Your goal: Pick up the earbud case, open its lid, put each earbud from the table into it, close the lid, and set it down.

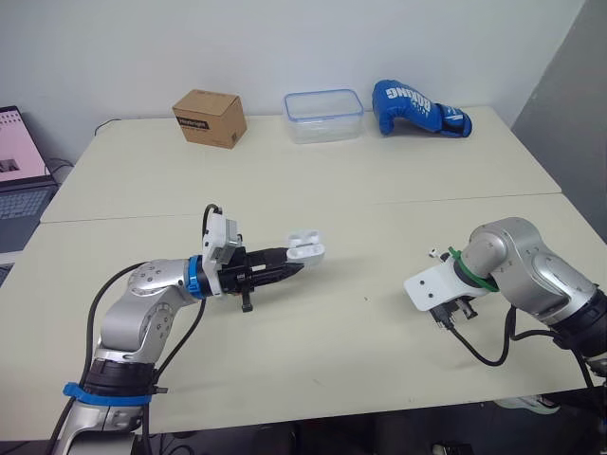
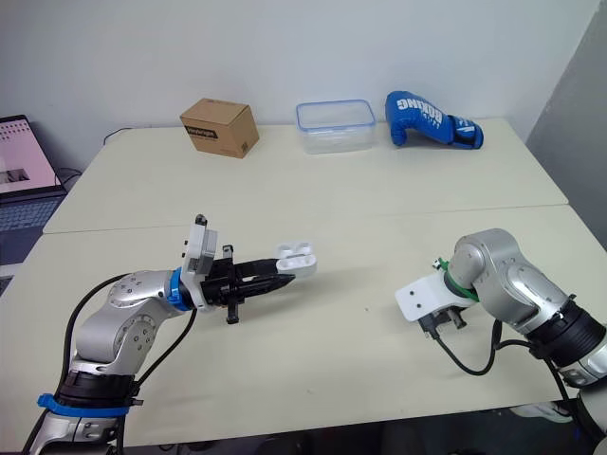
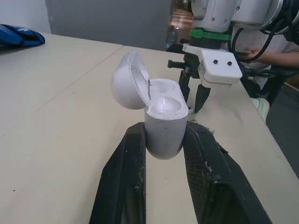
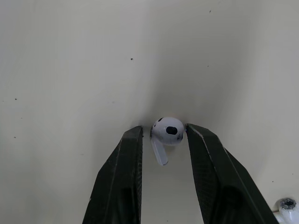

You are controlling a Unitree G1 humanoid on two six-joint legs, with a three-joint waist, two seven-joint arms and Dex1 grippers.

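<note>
Pinching the smooth, rounded white earbud case [image 3: 162, 114] by its lower body, the left gripper [image 1: 292, 262] holds it still well above the matte cream table [image 1: 313, 351], close to the middle. Its domed lid is flipped back on the hinge and two glossy moulded hollows show inside. At about four o'clock the right gripper [image 4: 164, 127] points down at the tabletop, its ribbed black fingers [image 4: 126, 163] spread to either side of a glossy white earbud [image 4: 168, 132] with a dark oval vent and a short stem. One finger looks to touch it; the other stands a sliver clear. A second earbud [image 4: 287, 205] lies nearby. Along the far edge sit a brown cardboard box [image 1: 210, 118] at eleven o'clock with a label too small to read, a clear plastic container [image 1: 323, 115] with a blue rim at twelve, and a padded blue boxing glove [image 1: 417, 107] at one, its white block lettering reading "BOXING".
</note>
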